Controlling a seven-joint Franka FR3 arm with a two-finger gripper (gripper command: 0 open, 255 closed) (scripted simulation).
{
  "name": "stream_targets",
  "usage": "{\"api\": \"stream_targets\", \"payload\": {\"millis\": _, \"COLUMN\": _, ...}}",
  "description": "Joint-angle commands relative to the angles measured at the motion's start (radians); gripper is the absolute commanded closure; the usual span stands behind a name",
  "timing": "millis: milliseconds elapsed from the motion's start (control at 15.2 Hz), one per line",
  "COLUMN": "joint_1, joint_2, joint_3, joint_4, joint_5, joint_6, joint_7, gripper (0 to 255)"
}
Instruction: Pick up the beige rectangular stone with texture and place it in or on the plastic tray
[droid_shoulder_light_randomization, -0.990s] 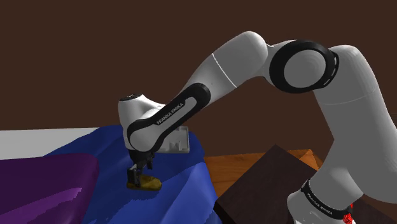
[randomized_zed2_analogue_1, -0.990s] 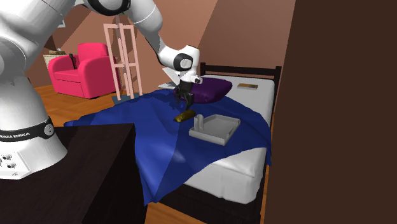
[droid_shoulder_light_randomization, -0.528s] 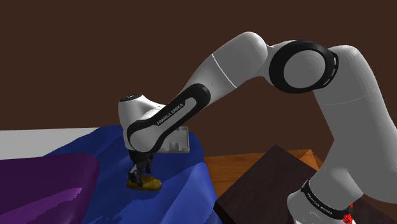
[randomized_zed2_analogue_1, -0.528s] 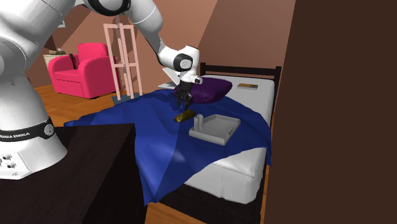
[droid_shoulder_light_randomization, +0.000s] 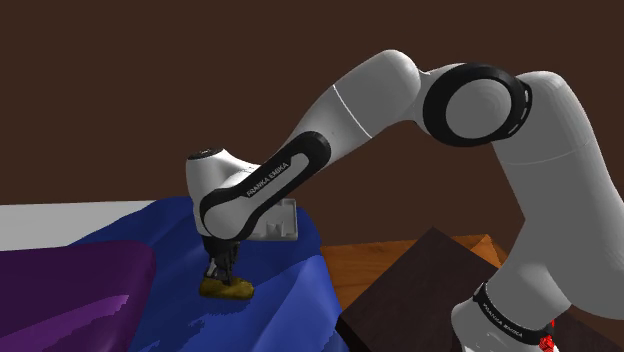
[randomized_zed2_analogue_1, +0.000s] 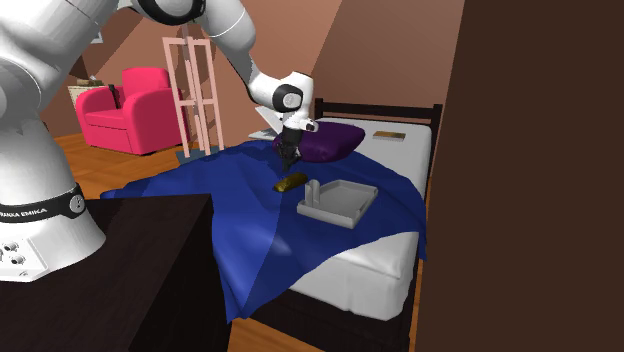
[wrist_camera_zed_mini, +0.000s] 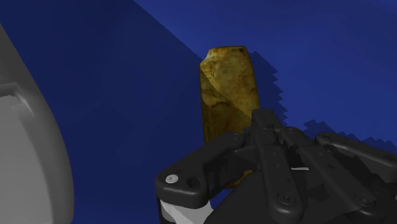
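The black gripper (droid_shoulder_light_randomization: 222, 277) points straight down and is closed just above the stone (wrist_camera_zed_mini: 228, 95). In the wrist view its near end passes beneath the closed fingers (wrist_camera_zed_mini: 203, 178), and the rest of it reaches away beyond their tips. The stone is an oblong, yellow-brown block with a mottled, rough-looking face. It lies directly under the gripper on the blue blanket (randomized_zed2_analogue_1: 250, 215) and casts a shadow on the cloth along its far side. The light grey tray (randomized_zed2_analogue_1: 331, 214) rests on the same blanket near the gripper. In the second exterior view it sits just to the right of the stone, towards the lower right of the gripper, apart from both. In the shoulder view it is partly hidden behind the forearm. A purple pillow (randomized_zed2_analogue_1: 335, 141) lies close behind the gripper on the white-sheeted bed (randomized_zed2_analogue_1: 395, 215). A pale pink ladder-like rack (randomized_zed2_analogue_1: 195, 88) stands on the floor to the side of the gripper, and a pink armchair (randomized_zed2_analogue_1: 125, 112) sits well apart from it, farther off that way. The white arm (droid_shoulder_light_randomization: 350, 105) bends down to the gripper from its dark stand (droid_shoulder_light_randomization: 420, 285).
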Motion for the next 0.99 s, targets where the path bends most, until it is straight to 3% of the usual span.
{"api": "stream_targets", "payload": {"millis": 0, "joint_1": 0.0, "joint_2": 0.0, "joint_3": 0.0, "joint_4": 0.0, "joint_5": 0.0, "joint_6": 0.0, "joint_7": 0.0, "gripper": 255}}
{"api": "stream_targets", "payload": {"millis": 66, "joint_1": 0.0, "joint_2": 0.0, "joint_3": 0.0, "joint_4": 0.0, "joint_5": 0.0, "joint_6": 0.0, "joint_7": 0.0, "gripper": 0}}
{"api": "stream_targets", "payload": {"millis": 264, "joint_1": -0.074, "joint_2": 0.155, "joint_3": 0.027, "joint_4": 0.21, "joint_5": 0.095, "joint_6": -0.118, "joint_7": -0.051, "gripper": 0}}
{"api": "stream_targets", "payload": {"millis": 924, "joint_1": -0.056, "joint_2": 0.211, "joint_3": 0.022, "joint_4": 0.2, "joint_5": 0.089, "joint_6": -0.05, "joint_7": -0.047, "gripper": 0}}
